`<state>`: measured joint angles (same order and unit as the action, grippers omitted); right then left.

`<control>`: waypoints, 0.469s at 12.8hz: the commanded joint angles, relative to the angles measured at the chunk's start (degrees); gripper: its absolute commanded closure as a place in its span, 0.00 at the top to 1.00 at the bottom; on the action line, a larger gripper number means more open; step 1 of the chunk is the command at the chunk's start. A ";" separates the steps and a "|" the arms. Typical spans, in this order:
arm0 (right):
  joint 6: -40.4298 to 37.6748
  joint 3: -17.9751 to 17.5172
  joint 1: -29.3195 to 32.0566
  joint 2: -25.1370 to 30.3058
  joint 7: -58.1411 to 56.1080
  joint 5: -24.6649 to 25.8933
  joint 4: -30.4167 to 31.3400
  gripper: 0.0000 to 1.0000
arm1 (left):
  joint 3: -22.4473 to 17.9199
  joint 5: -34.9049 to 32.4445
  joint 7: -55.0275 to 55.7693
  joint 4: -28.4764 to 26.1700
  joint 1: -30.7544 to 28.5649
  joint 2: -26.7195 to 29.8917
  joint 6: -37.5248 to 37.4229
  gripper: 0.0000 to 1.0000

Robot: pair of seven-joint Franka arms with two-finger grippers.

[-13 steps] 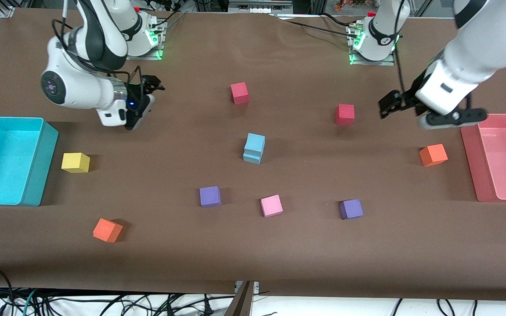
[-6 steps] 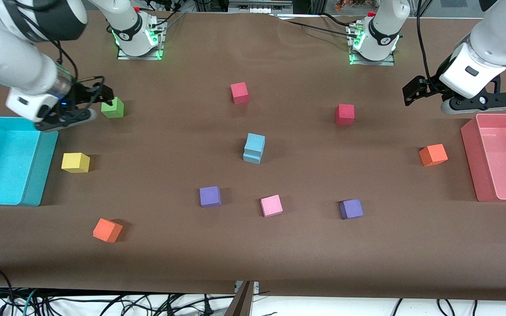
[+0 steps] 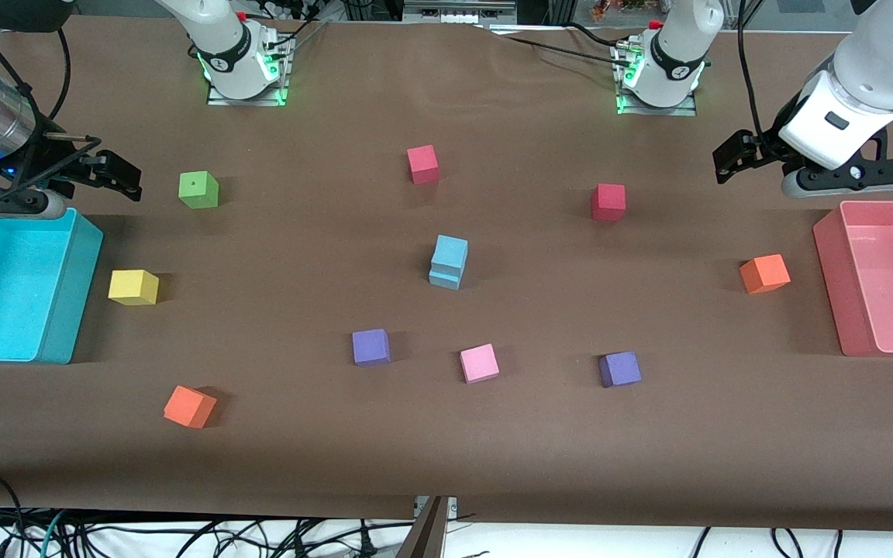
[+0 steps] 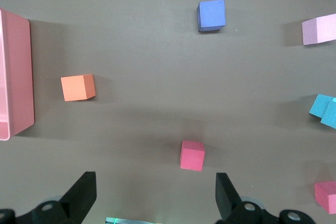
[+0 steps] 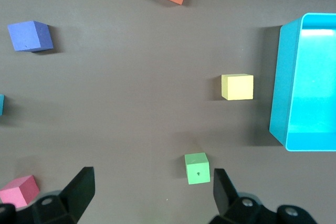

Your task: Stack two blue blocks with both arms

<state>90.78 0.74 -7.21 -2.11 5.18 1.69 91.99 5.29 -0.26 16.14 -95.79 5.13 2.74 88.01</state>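
Note:
The two blue blocks [image 3: 448, 262] stand stacked in the middle of the table, the upper one [image 3: 449, 250] slightly offset on the lower one [image 3: 443, 277]. They show at the edge of the left wrist view [image 4: 325, 111], and a sliver shows in the right wrist view [image 5: 1, 104]. My left gripper [image 3: 728, 159] is open and empty, up over the table near the pink bin; its jaws stand wide apart [image 4: 155, 192]. My right gripper [image 3: 117, 174] is open and empty [image 5: 152, 190], up beside the green cube and by the cyan bin.
A cyan bin [image 3: 67, 310] sits at the right arm's end and a pink bin [image 3: 830, 271] at the left arm's end. A green cube [image 3: 198, 190], a yellow cube [image 3: 133, 287], two orange, two red, two purple cubes and a pink one are scattered round the stack.
My right arm has swung out toward the cyan bin's end, uncovering the green cube. My left gripper has drawn back toward the pink bin's end. The blue stack has not moved.

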 commanded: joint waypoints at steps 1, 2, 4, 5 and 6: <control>-1.22 0.06 2.80 0.25 -9.20 0.07 -1.73 1.00 | 0.16 -0.01 -1.64 -0.98 -0.56 1.56 -0.48 1.00; -1.22 0.14 3.08 0.96 -8.97 0.07 -1.64 1.00 | 0.16 0.78 -1.64 -0.98 -0.56 1.56 -0.47 1.00; -1.31 -0.38 6.05 1.93 -8.96 0.07 -0.94 1.00 | 0.25 1.05 -1.64 -1.07 -0.47 1.56 -0.65 1.00; -1.22 -0.38 6.24 2.19 -8.79 0.07 -0.59 1.00 | 0.25 1.14 -1.64 -0.98 -0.47 1.65 -0.65 1.00; -1.13 -0.38 6.50 2.20 -8.87 0.07 -0.50 1.00 | 0.25 1.14 -1.64 -0.98 -0.47 1.65 -0.65 1.00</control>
<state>90.52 1.29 -2.03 -0.86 -3.02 1.69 91.29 5.37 -0.03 16.14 -95.82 5.12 3.06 87.72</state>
